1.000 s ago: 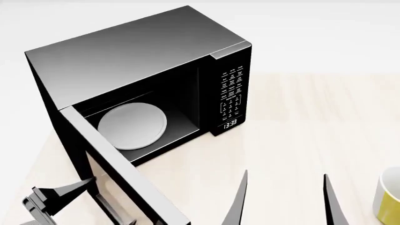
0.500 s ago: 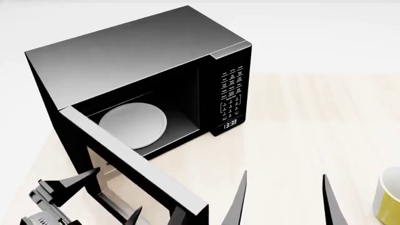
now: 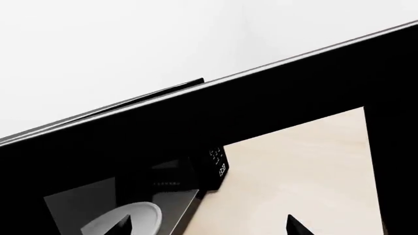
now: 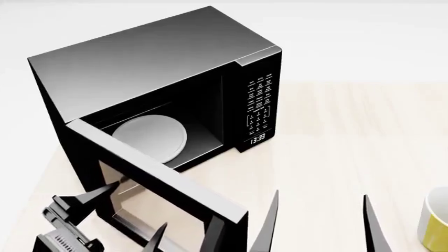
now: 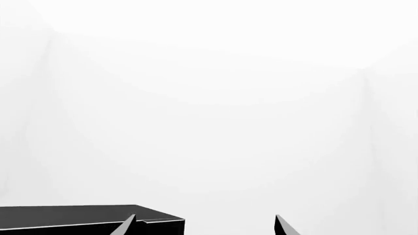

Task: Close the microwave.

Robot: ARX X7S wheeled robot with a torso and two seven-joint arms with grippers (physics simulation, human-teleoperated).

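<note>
Reaching in at the lower left of the head view, the left gripper (image 4: 129,215) sits with its two fingers spread apart, both on the outer side of the microwave's swung-out door (image 4: 164,184), gripping nothing. At lower centre, the right gripper (image 4: 318,223) shows two dark fingertips set wide apart over bare table (image 4: 336,136), likewise released. One yellow and white cup (image 4: 435,220) is cut off by the lower right edge; its contents cannot be seen.

Beyond them stands the single microwave (image 4: 154,63), filling the upper left and centre of the frame on the pale wooden table. Its door hangs partly open toward the camera. Inside the cavity lies one white round turntable plate (image 4: 154,139), with nothing on it. One keypad (image 4: 259,102) with white lettering runs down the right front, above a clock display (image 4: 257,139).

The left wrist view alone looks through the door's window (image 3: 294,166), catching the plate (image 3: 140,218) and the display (image 3: 222,170) from behind the glass. The right wrist view shows only the two fingertips, a corner of the microwave's black top (image 5: 85,218) and blank white background.
</note>
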